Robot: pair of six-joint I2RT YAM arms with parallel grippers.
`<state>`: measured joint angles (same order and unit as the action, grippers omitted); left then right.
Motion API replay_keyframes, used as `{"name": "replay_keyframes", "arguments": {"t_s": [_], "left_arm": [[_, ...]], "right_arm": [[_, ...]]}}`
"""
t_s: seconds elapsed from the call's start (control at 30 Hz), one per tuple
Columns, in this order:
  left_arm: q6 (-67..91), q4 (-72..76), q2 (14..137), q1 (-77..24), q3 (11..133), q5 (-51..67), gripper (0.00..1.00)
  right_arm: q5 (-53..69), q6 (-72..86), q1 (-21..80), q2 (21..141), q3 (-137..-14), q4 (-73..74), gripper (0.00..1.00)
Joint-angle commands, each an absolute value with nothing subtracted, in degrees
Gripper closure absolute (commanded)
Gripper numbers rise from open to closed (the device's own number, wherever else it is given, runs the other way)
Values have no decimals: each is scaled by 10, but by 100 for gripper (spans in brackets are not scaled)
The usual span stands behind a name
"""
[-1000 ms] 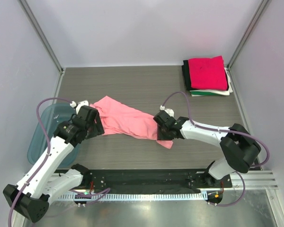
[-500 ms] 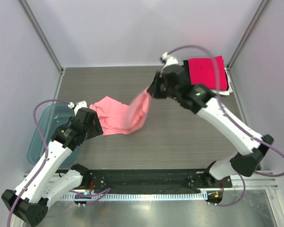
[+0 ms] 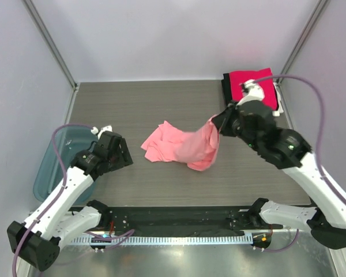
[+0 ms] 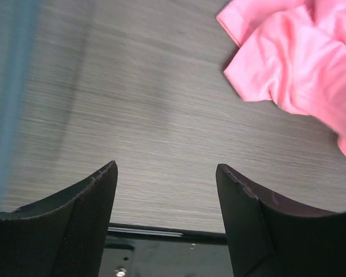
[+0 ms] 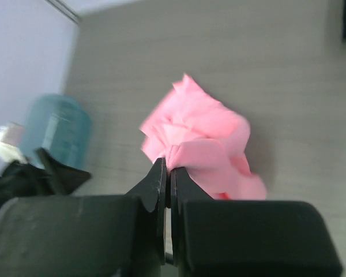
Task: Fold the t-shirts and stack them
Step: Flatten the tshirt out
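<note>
The salmon-pink t-shirt lies crumpled at the table's middle, its right part lifted. My right gripper is shut on that raised edge; the right wrist view shows the cloth pinched at the fingertips and hanging below. My left gripper is open and empty, low over bare table left of the shirt; the left wrist view shows the shirt's corner at the upper right, apart from the fingers. The folded stack, magenta-red on top of black, white and green, sits at the far right corner.
A translucent blue bin stands at the table's left edge, partly under my left arm, and shows in the right wrist view. Grey walls with metal posts close in the table. A black rail runs along the near edge.
My right gripper carried the shirt's edge up off the table and slightly to the right. The shirt slid right, away from my left gripper, which still stands open and empty.
</note>
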<state>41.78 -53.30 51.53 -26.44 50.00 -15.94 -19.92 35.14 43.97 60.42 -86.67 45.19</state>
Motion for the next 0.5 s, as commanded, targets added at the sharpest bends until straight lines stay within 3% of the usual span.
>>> {"name": "replay_keyframes", "arguments": {"t_s": [0.0,0.23,0.47], "left_arm": [[470,-469,527,-267,454,-73,31],[521,-387,618,-430,449,-123,29],[536,-342,758,-454,496,-163,16]], "right_arm": [[-235,411,439,603,-810,480,99],[-265,403,431,620,-808,492,99],[-250,390,425,637,-817,491,99]]}}
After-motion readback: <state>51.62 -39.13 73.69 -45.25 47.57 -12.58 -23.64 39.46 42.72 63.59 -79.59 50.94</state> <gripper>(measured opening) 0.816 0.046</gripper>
